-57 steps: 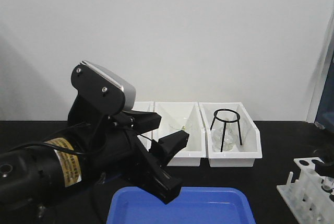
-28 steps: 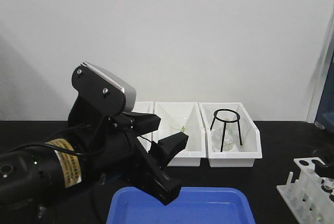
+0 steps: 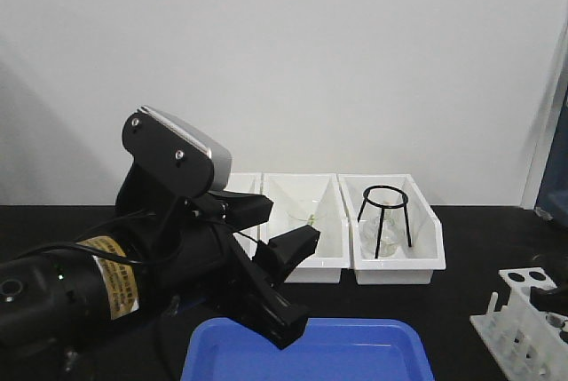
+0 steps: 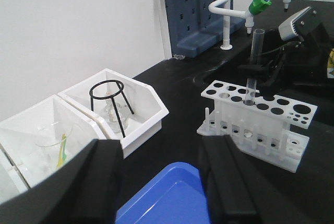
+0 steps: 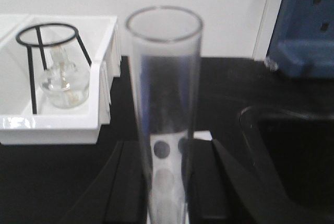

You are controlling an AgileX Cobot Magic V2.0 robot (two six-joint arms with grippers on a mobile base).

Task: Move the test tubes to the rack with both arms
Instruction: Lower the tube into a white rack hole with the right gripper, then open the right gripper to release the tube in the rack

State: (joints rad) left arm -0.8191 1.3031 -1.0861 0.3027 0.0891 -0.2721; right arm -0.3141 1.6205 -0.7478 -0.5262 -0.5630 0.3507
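The white plastic test-tube rack [image 3: 525, 314] has stayed in place in the lower right corner of the front view since a second ago, while the bulky black left arm [image 3: 98, 283] has barely shifted.
In the left wrist view the rack [image 4: 258, 112] sits at centre right. There the black right gripper [image 4: 259, 70] is clamped on a slender clear glass test tube [image 4: 254, 51], held upright with its lower end at a hole in the top plate. The left gripper [image 3: 286, 226] hangs over the blue plastic tray [image 3: 355, 359] at the bottom of the frame, its fingers apart and empty.
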